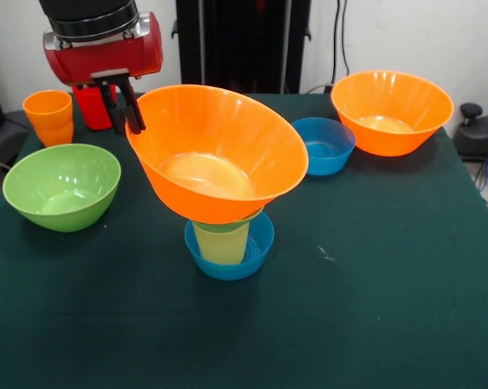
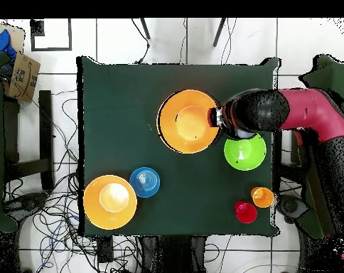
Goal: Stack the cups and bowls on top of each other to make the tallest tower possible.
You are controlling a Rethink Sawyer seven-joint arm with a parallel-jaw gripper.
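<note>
The tower stands mid-table: a small blue bowl (image 1: 228, 267) at the base, the pale yellow cup (image 1: 222, 243) in it, a thin rim of the small green bowl (image 1: 220, 228) above that, and a very large orange bowl (image 1: 216, 150) on top, tilted down to the right. My gripper (image 1: 126, 126) is at that bowl's upper left rim, its fingers closed over the rim. From overhead, the bowl (image 2: 187, 121) hides the pile and the gripper (image 2: 216, 117) sits at its right edge. The purple bowl is out of view.
A large green bowl (image 1: 62, 186) (image 2: 244, 152), an orange cup (image 1: 49, 117) (image 2: 261, 196) and a red cup (image 1: 94, 105) (image 2: 246, 211) stand on the gripper's side. Another small blue bowl (image 1: 323, 146) (image 2: 144, 182) and the second very large orange bowl (image 1: 391, 112) (image 2: 110, 202) stand opposite.
</note>
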